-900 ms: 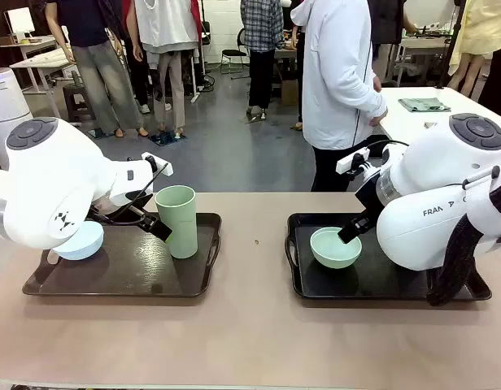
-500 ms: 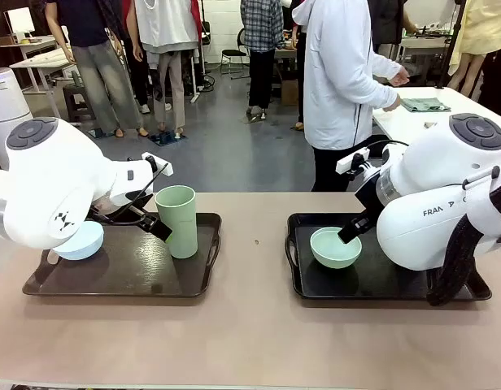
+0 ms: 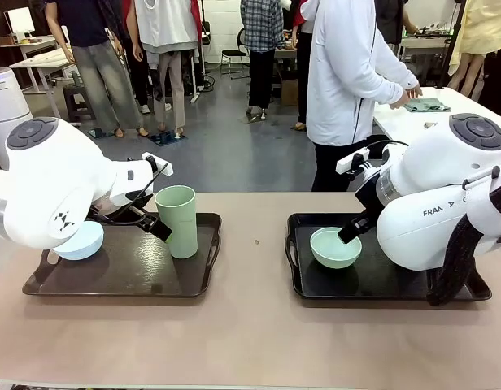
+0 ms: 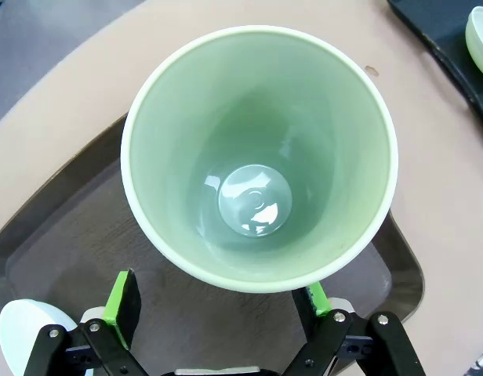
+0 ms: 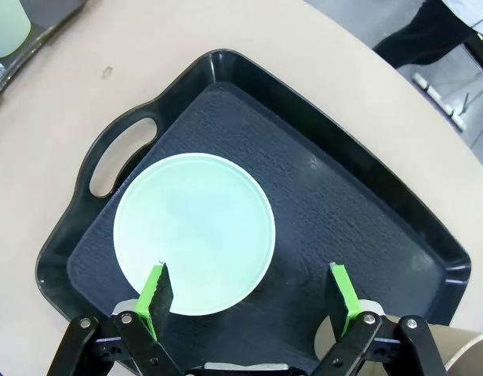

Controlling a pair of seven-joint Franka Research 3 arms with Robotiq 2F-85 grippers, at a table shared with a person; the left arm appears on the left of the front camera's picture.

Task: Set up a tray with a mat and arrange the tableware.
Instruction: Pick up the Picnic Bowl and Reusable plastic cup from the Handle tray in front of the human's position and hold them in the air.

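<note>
On the left tray (image 3: 39, 286), which holds a brown mat (image 3: 128, 264), stand a pale green tumbler (image 3: 177, 221) and a pale bluish-white bowl (image 3: 80, 241). My left gripper (image 3: 150, 222) is open right beside the tumbler. In the left wrist view the tumbler (image 4: 257, 157) rises upright just beyond the green pads (image 4: 124, 298), and the left gripper (image 4: 219, 301) holds nothing. The right tray (image 3: 295, 280) carries a dark mat (image 5: 328, 196) and a mint green bowl (image 5: 194, 231). My right gripper (image 5: 248, 291) hovers open over the bowl's near edge. A tan tumbler (image 5: 461, 356) peeks in at the corner.
A person in a white top (image 3: 344, 81) stands at the far side, turned toward a white table (image 3: 413, 122) at the right. Bare tabletop (image 3: 250, 268) lies between the two trays. Other people stand farther back.
Both arms and the tableware have stayed still. The person in white has turned and reached farther toward the table at the right.
</note>
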